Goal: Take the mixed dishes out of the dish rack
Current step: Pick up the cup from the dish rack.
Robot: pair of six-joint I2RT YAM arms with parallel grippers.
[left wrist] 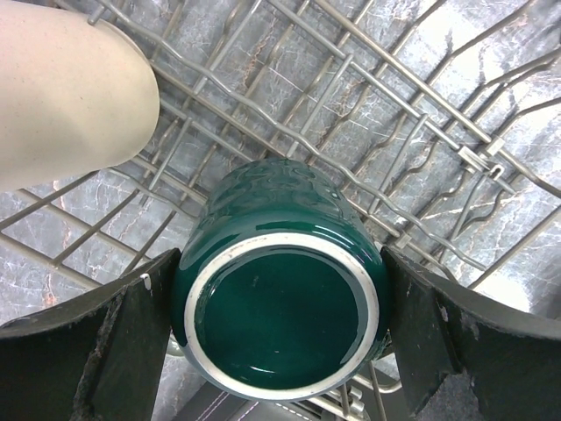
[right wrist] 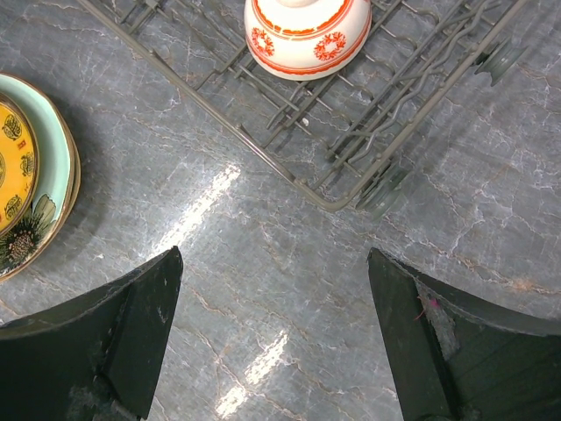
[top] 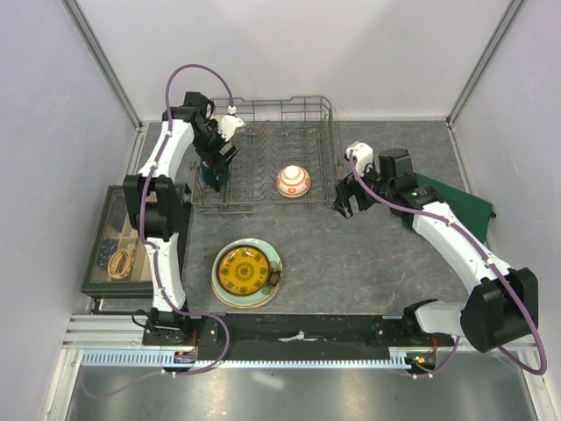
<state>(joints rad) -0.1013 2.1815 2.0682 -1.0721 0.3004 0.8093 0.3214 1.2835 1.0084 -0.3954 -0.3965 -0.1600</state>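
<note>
The dark green mug stands upside down in the dish rack at its left end. My left gripper grips the mug, its fingers close against both sides. The tall beige cup lies beside it in the rack. A red-and-white bowl sits upside down in the rack and shows in the right wrist view. My right gripper hangs open and empty over bare table by the rack's right corner.
Stacked plates lie on the table in front of the rack: a small yellow plate on a pale-green one, also seen as the yellow plate and green rim. A dark-framed tray stands left. A green cloth lies right.
</note>
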